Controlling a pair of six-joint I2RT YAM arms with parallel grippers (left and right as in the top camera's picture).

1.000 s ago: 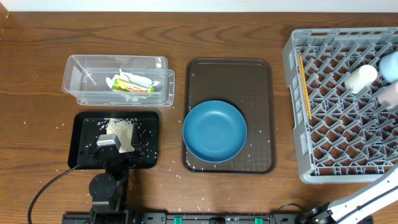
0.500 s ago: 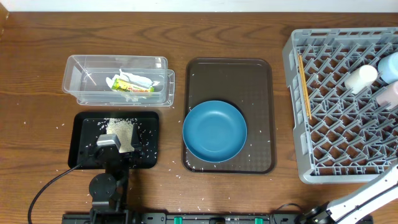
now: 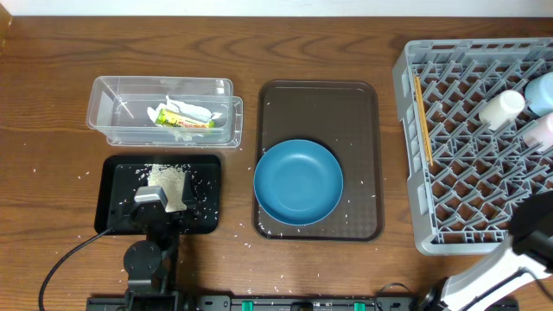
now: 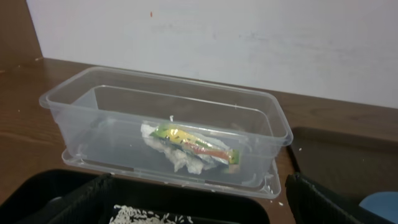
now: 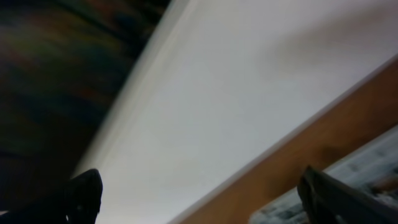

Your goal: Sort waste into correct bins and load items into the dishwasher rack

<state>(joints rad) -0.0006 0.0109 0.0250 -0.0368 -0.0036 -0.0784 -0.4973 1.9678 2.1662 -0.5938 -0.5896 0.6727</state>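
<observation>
One clear container [image 3: 117,108], one black tray [image 3: 117,207], one brown tray [image 3: 320,112], one grey rack [image 3: 467,199]. One dark-blue bowl [image 3: 298,182], one light-blue bowl [image 3: 543,91], one white cup [image 3: 501,110], one pink cup [image 3: 540,131]. One wrapped tissue [image 3: 183,116]. Chopsticks [image 3: 422,121]: probably two, nearly merged.

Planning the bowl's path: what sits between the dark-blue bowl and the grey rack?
In the overhead view, only the brown tray's edge and a strip of table separate bowl and rack.
</observation>
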